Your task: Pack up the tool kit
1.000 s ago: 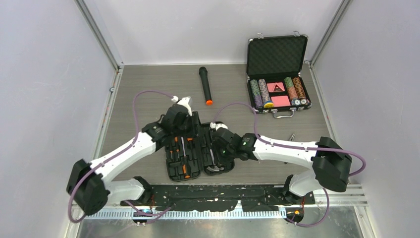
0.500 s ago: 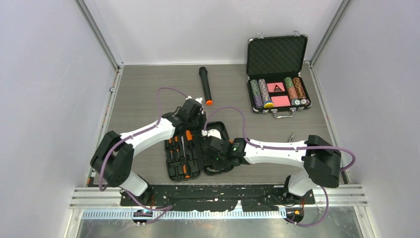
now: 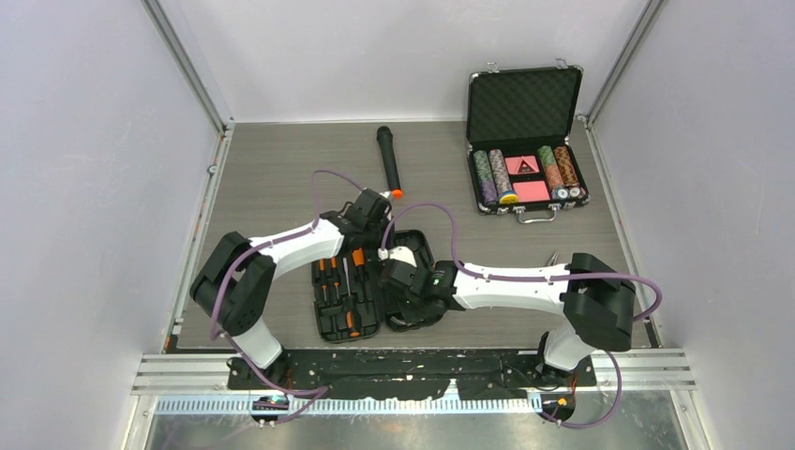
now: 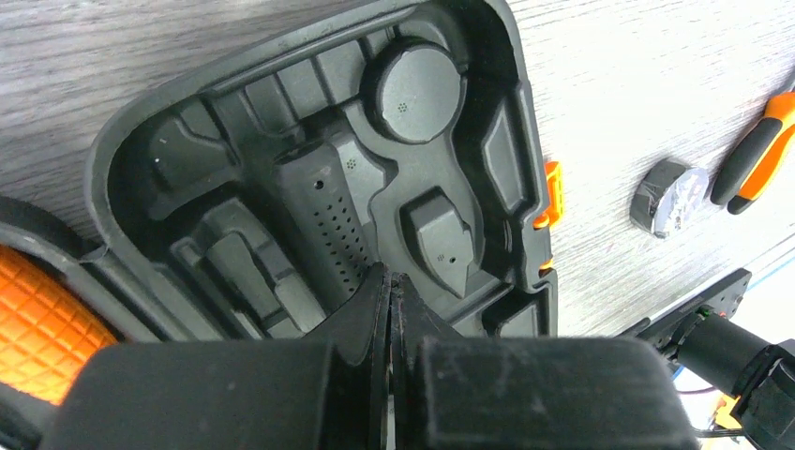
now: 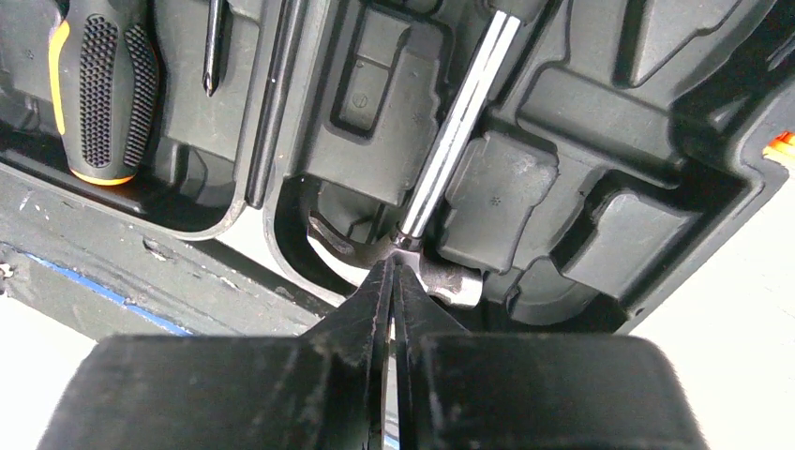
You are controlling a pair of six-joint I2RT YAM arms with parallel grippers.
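The tool kit (image 3: 422,246) lies open near the front of the table, a black clamshell case with an orange latch (image 4: 553,183). Orange-black screwdrivers (image 3: 342,286) sit in its left half. A hammer (image 5: 459,122) with a chrome shaft lies in the moulded right half (image 5: 600,234). My left gripper (image 3: 373,225) is shut and empty over the case's far end, above the hammer's handle; it also shows in the left wrist view (image 4: 389,281). My right gripper (image 3: 392,281) is shut, and in the right wrist view (image 5: 392,272) its tips are at the hammer's head.
A black microphone (image 3: 389,161) with an orange end lies behind the case. An open poker-chip case (image 3: 523,103) stands at the back right. A round grey item (image 4: 670,187) and an orange-black handled tool (image 4: 759,155) lie on the table to the right.
My left arm has swung right, its gripper now over the case's far end. My right gripper has barely moved, over the hammer in the right half.
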